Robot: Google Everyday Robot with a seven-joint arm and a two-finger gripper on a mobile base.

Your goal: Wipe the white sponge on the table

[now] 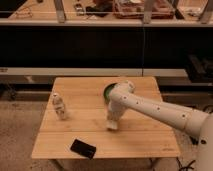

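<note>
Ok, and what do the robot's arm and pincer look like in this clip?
The arm is white, made of thick rounded tubes with a bulbous joint; small dark dots run along its long segment. Dark loose cables show on the floor at the bottom right. The pincer, low over the middle of the table, looks whitish too and narrower than the arm.

A small white figurine-like bottle (60, 106) stands upright near the left edge of the surface (145, 137). A flat black object (83, 148) lies near the front edge. A dark green plate (107, 92), partly hidden, sits toward the back, behind the gripper (113, 125) at mid-surface.
</note>
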